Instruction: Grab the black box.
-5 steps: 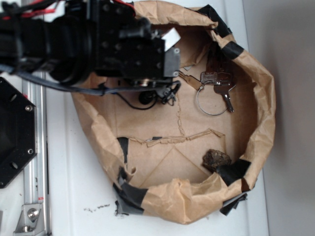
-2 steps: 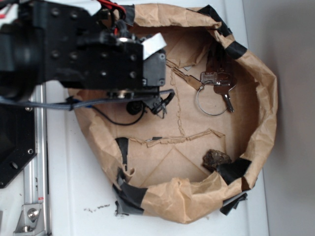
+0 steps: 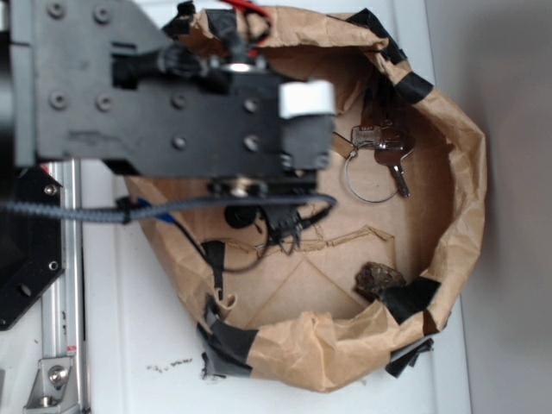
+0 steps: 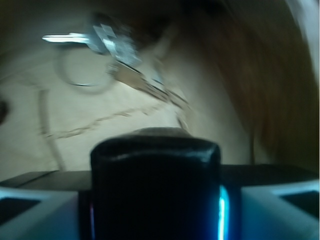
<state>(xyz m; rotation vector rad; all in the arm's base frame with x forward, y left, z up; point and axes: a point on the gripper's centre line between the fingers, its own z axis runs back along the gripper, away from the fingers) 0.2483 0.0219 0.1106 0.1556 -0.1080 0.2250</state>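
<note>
The claw (image 4: 155,210) was clamped on the black box (image 4: 155,190), which sat between its grey fingers (image 4: 35,212). Beyond the claw, blurred, a key bunch (image 4: 112,47) lay on the brown paper (image 4: 125,110) floor.

We can't see the black box (image 4: 155,190) in exterior view, arm covers it; wrist view blurred, keys (image 4: 117,47) smeared.

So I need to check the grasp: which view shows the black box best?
The wrist view: the black box fills the foreground between the gripper fingers. In the exterior view the arm hides it entirely.
</note>
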